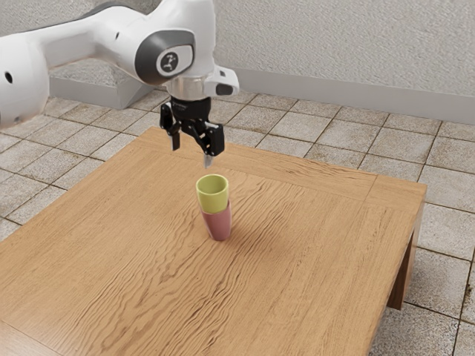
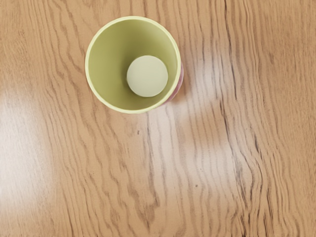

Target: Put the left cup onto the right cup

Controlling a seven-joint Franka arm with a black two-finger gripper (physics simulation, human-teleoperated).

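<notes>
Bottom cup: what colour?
Bottom cup is pink, best seen in the exterior view.

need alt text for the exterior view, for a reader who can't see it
A yellow-green cup sits upright, stacked in a pink cup, near the middle of a wooden table. The black gripper of the white arm hangs above them, toward the exterior view's left, open and empty. Grey floor tiles surround the table.
</notes>
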